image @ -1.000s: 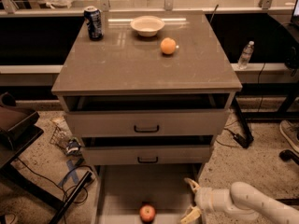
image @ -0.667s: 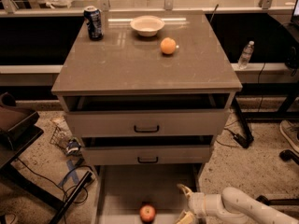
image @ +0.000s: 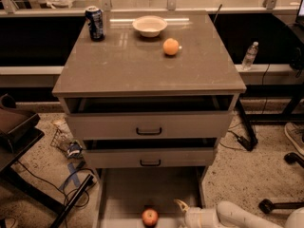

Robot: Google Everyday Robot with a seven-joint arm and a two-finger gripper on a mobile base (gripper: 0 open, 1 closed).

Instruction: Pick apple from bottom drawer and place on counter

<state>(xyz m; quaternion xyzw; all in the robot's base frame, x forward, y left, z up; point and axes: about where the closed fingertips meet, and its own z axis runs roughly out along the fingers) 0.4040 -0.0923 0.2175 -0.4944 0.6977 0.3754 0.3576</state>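
The apple lies near the front of the pulled-out bottom drawer. The end effector sits low just to its right, seemingly lined up for a sideways grasp, and it is open. Above, the counter offers room before the orange fruit, bowl and can.

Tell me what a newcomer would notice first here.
The red apple lies in the open bottom drawer, with the gripper low just to its right in the picture, not touching it. On the counter above stand a blue can, a white bowl and an orange fruit.
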